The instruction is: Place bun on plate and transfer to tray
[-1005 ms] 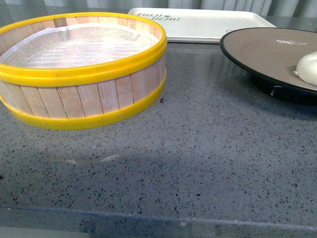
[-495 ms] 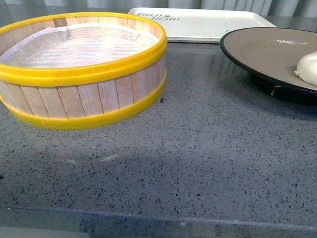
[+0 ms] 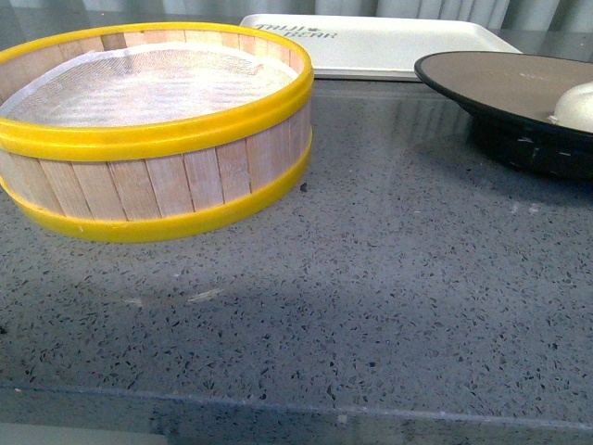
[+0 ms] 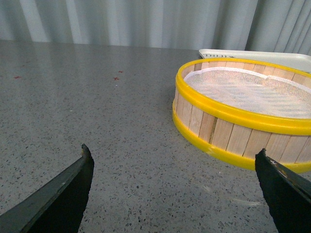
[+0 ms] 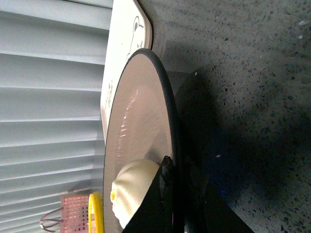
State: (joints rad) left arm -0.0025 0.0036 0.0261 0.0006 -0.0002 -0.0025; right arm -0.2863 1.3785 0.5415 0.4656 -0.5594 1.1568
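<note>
Bright even diffuse light, frames sharp; soft shadows on the countertop (image 3: 389, 278) beneath the steamer basket (image 3: 157, 195) and plate (image 3: 500, 79), faint sheen on plate face

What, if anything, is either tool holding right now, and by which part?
The right tool grips the plate by its black rim, beside the bun; the left tool is open and holds nothing.

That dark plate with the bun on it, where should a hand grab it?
By its black rim, from the side, one finger above, one below: the plate is wide and shallow, its rim overhanging the foot. Keep clear of the bun.
</note>
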